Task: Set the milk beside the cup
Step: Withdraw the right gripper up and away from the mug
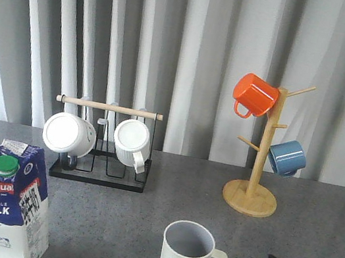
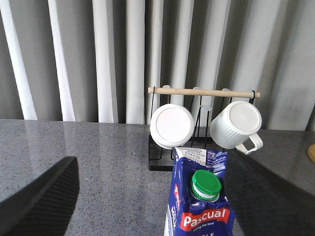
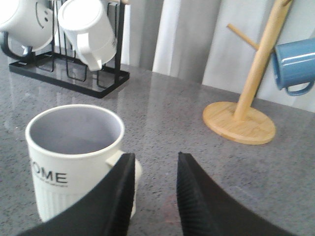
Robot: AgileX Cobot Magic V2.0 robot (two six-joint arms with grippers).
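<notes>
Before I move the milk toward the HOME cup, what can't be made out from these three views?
- Milk: base cut off by the front view's bottom edge; the left wrist view shows only its top.
- Left gripper: absent from the front view; only blurred dark fingers at the wrist view's edges, no contact with the carton visible.
- Cup: bottom cropped in the front view.
- Right gripper: finger bases cut off below in the wrist view.

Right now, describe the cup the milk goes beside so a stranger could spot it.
On the grey table, near the front edge, right of the milk, stands the cup. Unlike the hanging mugs, it stands upright, pale and smooth, lettered HOME.
</notes>
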